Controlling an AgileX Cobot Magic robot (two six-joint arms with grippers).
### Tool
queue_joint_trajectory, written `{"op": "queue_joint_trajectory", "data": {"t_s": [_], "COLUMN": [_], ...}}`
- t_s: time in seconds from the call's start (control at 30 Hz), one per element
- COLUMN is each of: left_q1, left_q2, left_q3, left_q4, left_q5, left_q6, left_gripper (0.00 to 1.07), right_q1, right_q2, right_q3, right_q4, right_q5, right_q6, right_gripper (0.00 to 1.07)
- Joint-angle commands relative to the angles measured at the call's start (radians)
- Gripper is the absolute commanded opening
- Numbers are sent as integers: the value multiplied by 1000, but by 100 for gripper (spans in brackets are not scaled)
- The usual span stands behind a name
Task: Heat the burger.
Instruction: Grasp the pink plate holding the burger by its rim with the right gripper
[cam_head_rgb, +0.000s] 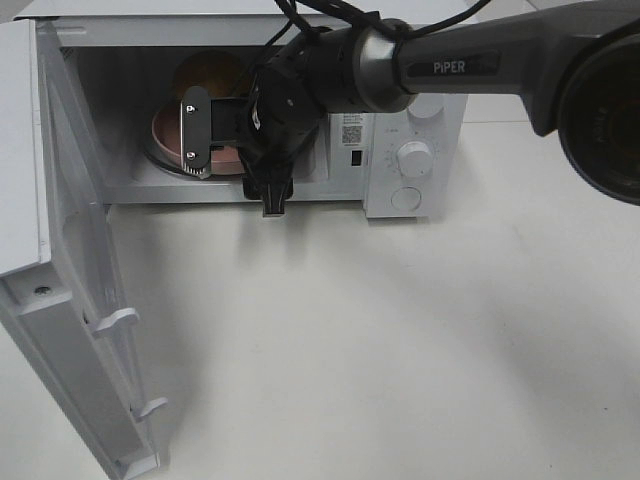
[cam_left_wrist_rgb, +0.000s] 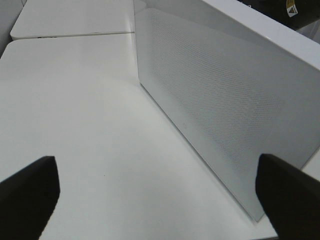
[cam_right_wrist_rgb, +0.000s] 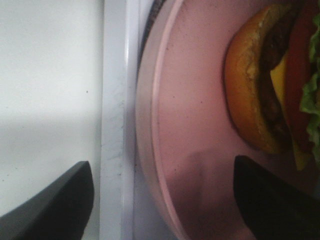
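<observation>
The burger stands on a pink round plate inside the open microwave. In the right wrist view the burger shows its golden bun, tomato and lettuce on the plate. My right gripper reaches into the microwave's mouth. It is open and straddles the plate's near rim, one finger over the plate and the other outside over the sill. My left gripper is open and empty above the table, beside the door; the exterior high view does not show it.
The microwave door hangs wide open to the left, and its perforated panel stands close to my left gripper. The control panel with a round knob is on the microwave's right side. White table spreads in front.
</observation>
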Motion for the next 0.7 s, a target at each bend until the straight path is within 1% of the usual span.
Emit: {"op": "queue_joint_trajectory", "data": {"t_s": [0.03, 0.07, 0.17, 0.23, 0.27, 0.33, 0.37, 0.4, 0.43, 0.47, 0.5, 0.53, 0.6, 0.63, 0.67, 0.7], "left_q1": [3, 3, 3, 3, 3, 3, 3, 3, 3, 3, 3, 3, 3, 3, 3, 3], "left_q2": [-17, -17, -17, -17, -17, -17, -17, -17, -17, -17, -17, -17, -17, -17, -17, -17], "left_q3": [-1, -1, -1, -1, -1, -1, -1, -1, -1, -1, -1, -1, -1, -1, -1, -1], "left_q4": [-6, -6, -6, -5, -5, -5, -5, -5, -5, -5, -5, -5, -5, -5, -5, -5], "left_q5": [-8, -8, -8, -8, -8, -8, -8, -8, -8, -8, -8, -8, -8, -8, -8, -8], "left_q6": [-3, -3, -3, -3, -3, -3, -3, -3, -3, -3, -3, -3, -3, -3, -3, -3], "left_gripper": [100, 100, 100, 100, 100, 100, 100, 100, 100, 100, 100, 100, 100, 100, 100, 100], "right_q1": [-15, -16, -17, -17, -17, -17, -17, -17, -17, -17, -16, -16, -14, -14, -14, -14], "right_q2": [28, 43, 50, 60, 60, 60, 60, 60, 60, 60, 60, 60, 60, 60, 59, 59], "right_q3": [-39, -55, -62, -70, -70, -70, -70, -70, -70, -70, -70, -70, -70, -70, -70, -70], "right_q4": [29, 58, 67, 73, 73, 73, 73, 73, 76, 76, 79, 79, 80, 80, 80, 80], "right_q5": [17, 19, 20, 22, 22, 22, 22, 24, 29, 29, 34, 34, 42, 42, 44, 44], "right_q6": [11, 11, 11, 7, 7, 4, 4, 4, 4, 4, 4, 4, 4, 4, 3, 3], "right_gripper": [76, 75, 74, 68, 68, 49, 49, 44, 31, 31, 25, 25, 6, 6, 1, 1]}}
